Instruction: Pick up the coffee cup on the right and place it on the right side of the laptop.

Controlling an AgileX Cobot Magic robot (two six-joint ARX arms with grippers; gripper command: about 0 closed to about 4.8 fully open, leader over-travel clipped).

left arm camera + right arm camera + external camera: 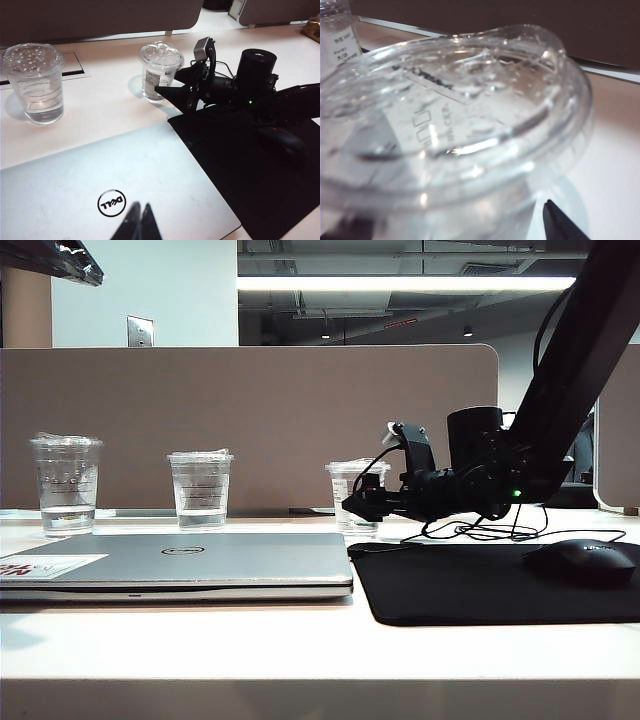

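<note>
Now the wide-open right pincer (167, 90) flanks the coffee cup (160, 70) (little water inside); left pincer (140, 220) closed, empty.

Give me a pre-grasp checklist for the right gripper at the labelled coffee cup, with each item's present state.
1. Right gripper open: ok, its fingers are spread beside the coffee cup.
2. Cup between the fingers: cannot tell; the right wrist view is filled by the cup's lid, with only one fingertip showing.
3. Cup upright, lid on: ok.
4. Drop spot right of the laptop: not ok, a black mouse pad with a mouse covers it.
5. Left gripper out of the way: ok, shut above the laptop lid, away from the cup.
</note>
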